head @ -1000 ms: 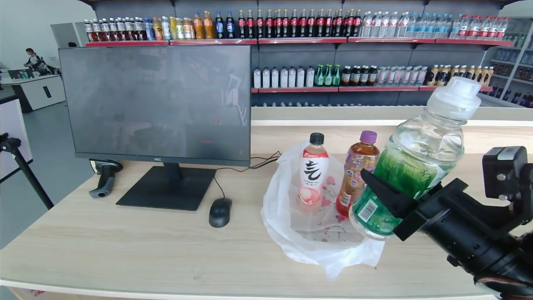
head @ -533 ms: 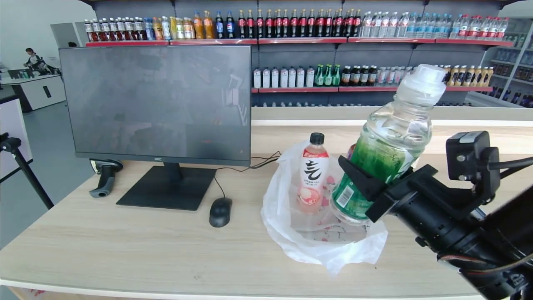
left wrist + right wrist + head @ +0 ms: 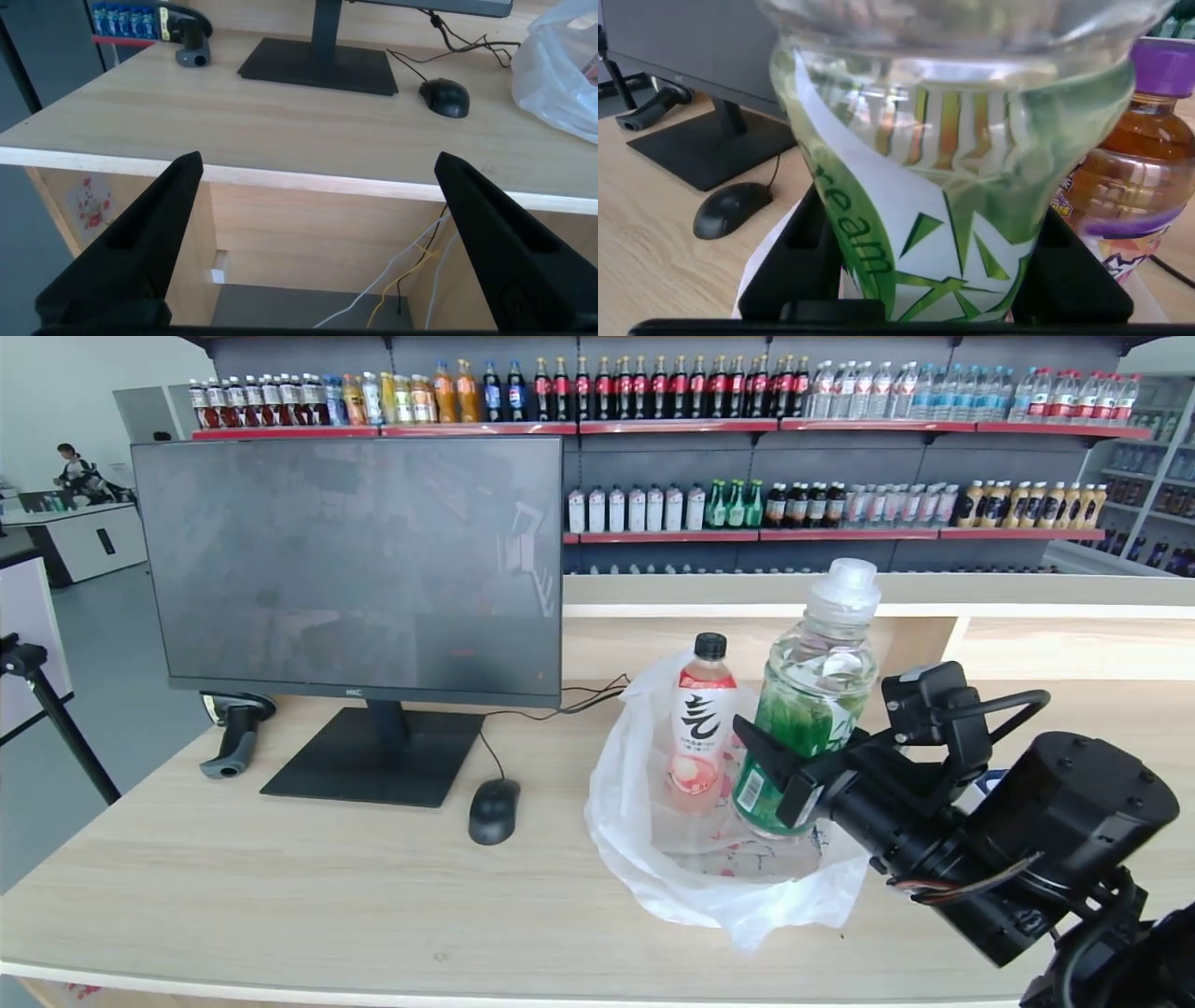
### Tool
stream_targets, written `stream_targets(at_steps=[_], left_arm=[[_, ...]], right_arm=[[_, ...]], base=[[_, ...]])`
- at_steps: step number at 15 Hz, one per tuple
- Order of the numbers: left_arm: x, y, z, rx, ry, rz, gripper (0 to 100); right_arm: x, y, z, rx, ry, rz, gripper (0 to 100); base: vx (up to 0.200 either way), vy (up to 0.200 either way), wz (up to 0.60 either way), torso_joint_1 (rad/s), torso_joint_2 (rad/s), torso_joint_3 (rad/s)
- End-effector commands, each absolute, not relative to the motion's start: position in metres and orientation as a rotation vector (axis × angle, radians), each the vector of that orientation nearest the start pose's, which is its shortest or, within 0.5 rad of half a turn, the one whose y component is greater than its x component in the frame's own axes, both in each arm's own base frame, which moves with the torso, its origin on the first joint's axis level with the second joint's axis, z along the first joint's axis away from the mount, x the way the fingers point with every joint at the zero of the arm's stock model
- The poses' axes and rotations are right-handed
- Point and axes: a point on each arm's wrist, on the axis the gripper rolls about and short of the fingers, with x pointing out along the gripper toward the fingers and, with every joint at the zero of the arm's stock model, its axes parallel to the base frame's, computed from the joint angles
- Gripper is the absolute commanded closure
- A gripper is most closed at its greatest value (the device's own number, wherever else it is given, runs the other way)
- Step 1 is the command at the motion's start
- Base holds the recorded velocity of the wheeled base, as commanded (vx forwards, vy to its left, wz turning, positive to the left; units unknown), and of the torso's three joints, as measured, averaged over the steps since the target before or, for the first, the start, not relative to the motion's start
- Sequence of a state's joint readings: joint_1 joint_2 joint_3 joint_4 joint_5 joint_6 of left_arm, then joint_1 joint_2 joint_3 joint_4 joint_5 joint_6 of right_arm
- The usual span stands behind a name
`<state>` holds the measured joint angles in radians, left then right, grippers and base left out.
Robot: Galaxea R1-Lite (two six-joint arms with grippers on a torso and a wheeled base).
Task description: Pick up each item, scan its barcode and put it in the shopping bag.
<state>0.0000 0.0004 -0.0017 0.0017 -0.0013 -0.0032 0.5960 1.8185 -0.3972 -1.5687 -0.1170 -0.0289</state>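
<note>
My right gripper (image 3: 794,761) is shut on a clear bottle with a green label (image 3: 808,709), holding it nearly upright over the mouth of the white shopping bag (image 3: 644,859). Up close, the green-label bottle (image 3: 952,215) sits between the right gripper (image 3: 934,271) jaws. A pink-label bottle (image 3: 702,728) with a black cap stands inside the bag. An amber bottle with a purple cap (image 3: 1134,187) stands just behind the held one. My left gripper (image 3: 322,233) hangs open below the table's front edge (image 3: 280,173). A black barcode scanner (image 3: 235,733) lies left of the monitor.
A large dark monitor (image 3: 350,565) on a black stand takes the table's left half, with a black mouse (image 3: 493,810) and cables beside the bag. Shelves of drinks (image 3: 747,401) stand beyond a raised counter behind the table.
The right arm carried the green-label bottle left and down from high at the right, tilting it upright over the bag. It now hides the amber bottle in the head view.
</note>
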Motion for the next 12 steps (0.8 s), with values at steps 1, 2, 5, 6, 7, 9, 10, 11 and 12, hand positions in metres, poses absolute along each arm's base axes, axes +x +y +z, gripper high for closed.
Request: stream_targets(at_steps=[1,2,5,6,7,9,10,11,12], left_arm=[[-0.023,0.0,0.076,-0.003,0.0,-0.002,0],[-0.023,0.0,0.076,-0.003,0.0,-0.002,0],[-0.023,0.0,0.076,-0.005,0.0,0.0,0],[-0.023,0.0,0.076,-0.005,0.0,0.0,0],[-0.023,0.0,0.076,-0.003,0.0,0.0,0],[-0.023,0.0,0.076,-0.003,0.0,-0.002,0],[-0.023,0.0,0.076,-0.003,0.0,0.0,0],[-0.023,0.0,0.076,-0.003,0.0,0.0,0],[-0.023,0.0,0.076,-0.003,0.0,0.0,0]], right_arm=[[0.235,0.154,0.139,0.024,-0.132,0.472,100],[0.237,0.155,0.137,0.023,-0.126,0.47,100],[0.248,0.154,0.128,0.018,-0.098,0.445,100],[0.253,0.15,0.124,0.014,-0.088,0.425,100],[0.254,0.147,0.121,0.009,-0.075,0.416,100],[0.252,0.145,0.116,0.002,-0.053,0.414,100],[0.252,0.145,0.113,-0.003,-0.04,0.414,100],[0.253,0.146,0.109,-0.007,-0.028,0.414,100],[0.255,0.146,0.106,-0.01,-0.019,0.414,100]], base=[[0.0,0.0,0.0,0.0,0.0,0.0],[0.0,0.0,0.0,0.0,0.0,0.0],[0.0,0.0,0.0,0.0,0.0,0.0],[0.0,0.0,0.0,0.0,0.0,0.0],[0.0,0.0,0.0,0.0,0.0,0.0],[0.0,0.0,0.0,0.0,0.0,0.0],[0.0,0.0,0.0,0.0,0.0,0.0],[0.0,0.0,0.0,0.0,0.0,0.0],[0.0,0.0,0.0,0.0,0.0,0.0]])
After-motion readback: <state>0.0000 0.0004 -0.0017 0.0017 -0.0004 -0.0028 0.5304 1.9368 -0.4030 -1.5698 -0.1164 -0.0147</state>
